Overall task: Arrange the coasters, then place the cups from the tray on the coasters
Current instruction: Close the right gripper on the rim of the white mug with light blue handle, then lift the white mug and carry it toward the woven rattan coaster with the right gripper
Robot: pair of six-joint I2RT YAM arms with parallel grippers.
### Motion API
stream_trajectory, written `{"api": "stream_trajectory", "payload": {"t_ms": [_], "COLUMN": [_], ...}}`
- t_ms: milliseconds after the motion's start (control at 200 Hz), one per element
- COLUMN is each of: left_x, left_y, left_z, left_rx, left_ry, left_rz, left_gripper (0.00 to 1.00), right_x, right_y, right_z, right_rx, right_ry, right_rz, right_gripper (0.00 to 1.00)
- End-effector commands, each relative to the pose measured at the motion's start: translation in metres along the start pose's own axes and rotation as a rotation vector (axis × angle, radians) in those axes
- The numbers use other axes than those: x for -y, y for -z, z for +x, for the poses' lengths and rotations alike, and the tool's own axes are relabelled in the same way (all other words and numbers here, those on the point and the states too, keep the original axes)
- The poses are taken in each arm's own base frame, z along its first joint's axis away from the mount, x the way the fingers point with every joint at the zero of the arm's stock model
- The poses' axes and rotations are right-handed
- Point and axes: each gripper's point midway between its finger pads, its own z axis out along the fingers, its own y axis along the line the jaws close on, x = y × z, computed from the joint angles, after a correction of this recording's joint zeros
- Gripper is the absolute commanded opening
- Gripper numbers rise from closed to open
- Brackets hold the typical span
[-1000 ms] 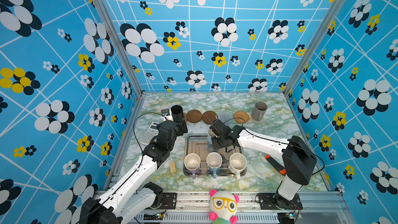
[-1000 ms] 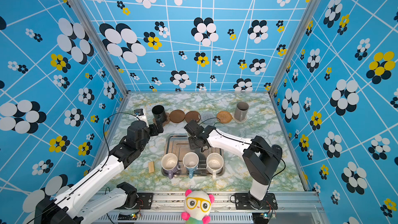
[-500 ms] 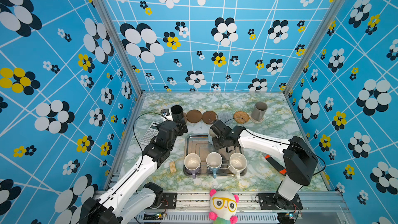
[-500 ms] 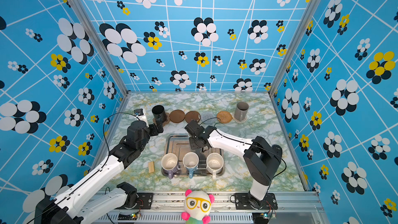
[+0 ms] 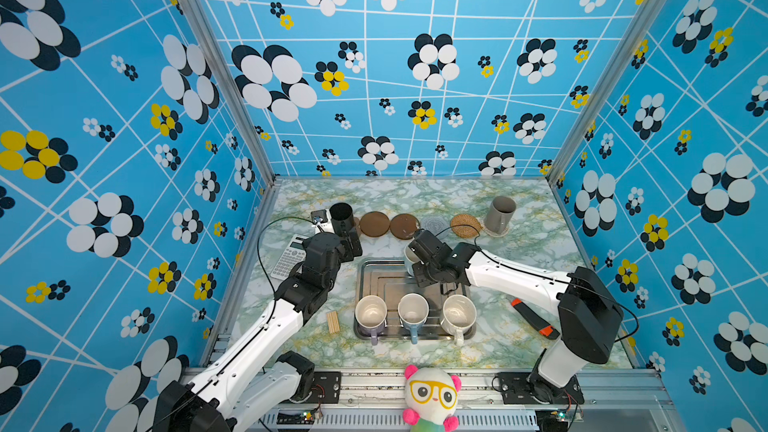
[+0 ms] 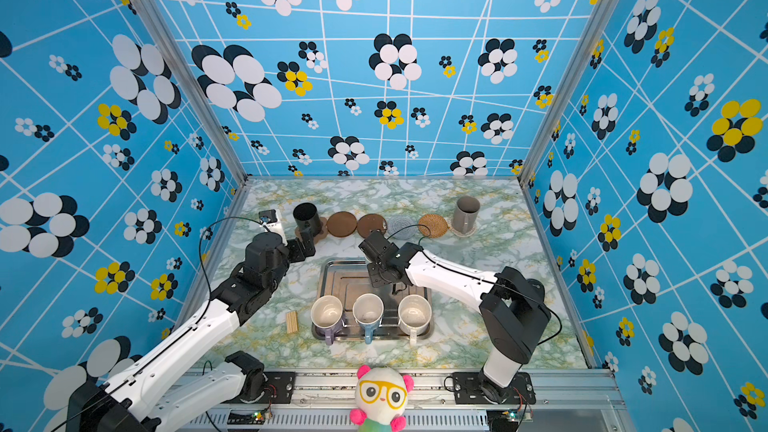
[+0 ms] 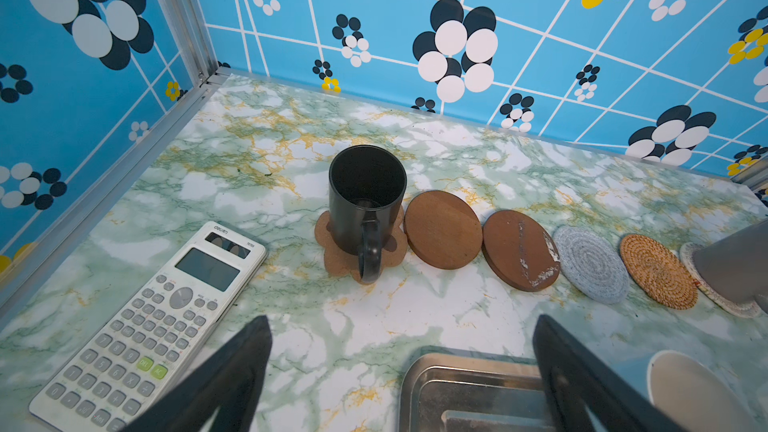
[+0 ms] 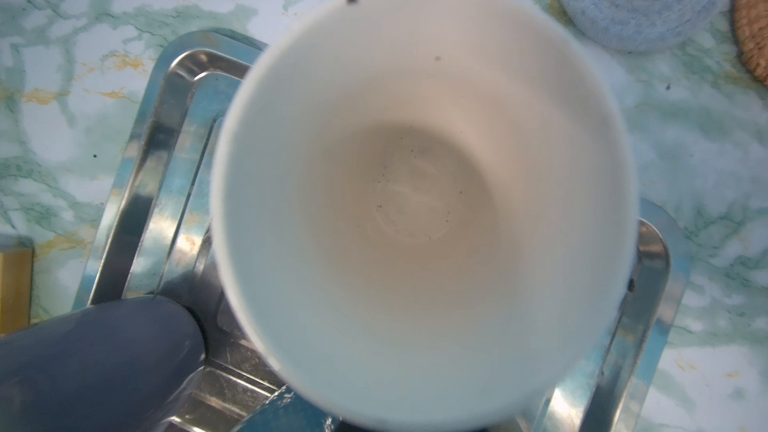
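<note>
Two grippers are in view. The right gripper is clamped on a light blue cup over the far end of the tray; which part of the cup it grips I cannot tell. Behind it, toward its arm's base, three cups stand in the tray. The left gripper hangs with fingers wide apart and nothing between them. Just ahead of it a black cup sits on the paw coaster. The other coasters run in a row toward the right gripper's side, with a grey cup on the last.

blurred rim of the near cup, handle out of sight
</note>
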Motion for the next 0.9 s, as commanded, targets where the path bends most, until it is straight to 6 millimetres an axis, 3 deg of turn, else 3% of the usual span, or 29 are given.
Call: {"api": "stream_trajectory", "payload": {"t_ms": [0,420,895], "left_x": [-0.003,-0.002,-0.001], "left_y": [-0.003,-0.008,-0.007], "left_z": [0.004,0.006,0.004], "left_rx": [-0.004,-0.017,-0.005], "left_ry": [0.015,0.014,0.02], "left_rz": [-0.004,-0.003,0.006], "left_gripper": [0.99,0.99,1.0], "right_x": [0.001,0.024,0.081], "right_y": [0.018,0.034,0.044], "right_z": [-0.02,-0.035,-0.052], "right_rx": [0.096,0.151,0.188], "right_ry": [0.002,-0.011,-0.076], "right_rz": [-0.002,0.033,0.099], "right_gripper": [0.0,0.0,0.0]}}
